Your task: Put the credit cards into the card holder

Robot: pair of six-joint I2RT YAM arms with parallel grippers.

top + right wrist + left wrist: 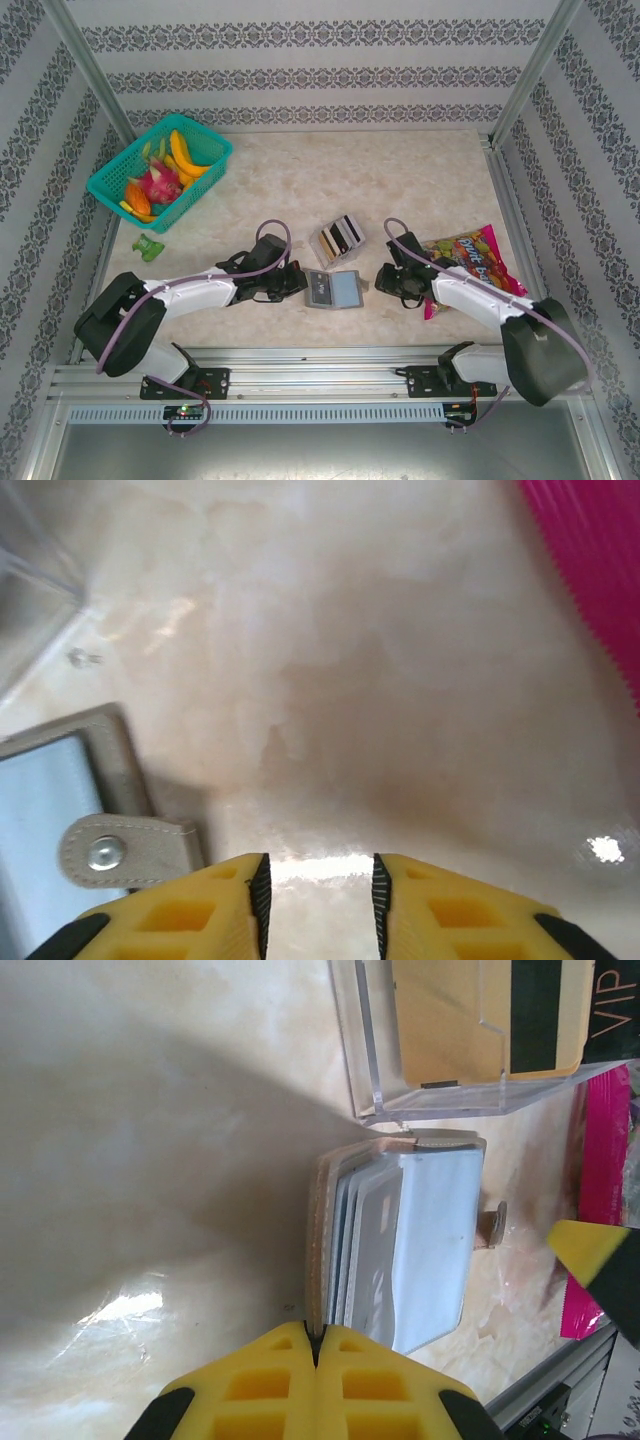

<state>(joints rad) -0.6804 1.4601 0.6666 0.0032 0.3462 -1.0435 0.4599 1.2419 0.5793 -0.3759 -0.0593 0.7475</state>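
Note:
The card holder (pixel 332 289) lies open on the table, with a grey cover and pale blue inner sleeves (pixel 420 1240). My left gripper (pixel 297 281) is shut on the edge of its cover, the tips (pixel 317 1335) pinching the thin flap. The credit cards (pixel 340 236) stand in a small clear tray (pixel 365 1050) just beyond the holder; a tan card (pixel 450 1020) and a dark-striped one show there. My right gripper (pixel 384 281) is open to the right of the holder, with nothing between its fingers (pixel 318 885). The holder's snap tab (pixel 120 850) lies just left of them.
A colourful candy bag (pixel 472 258) lies to the right, under the right arm; its pink edge (pixel 590 560) is close to the right gripper. A teal basket (pixel 160 170) of toy fruit stands at the back left, with a small green toy (pixel 148 246) near it.

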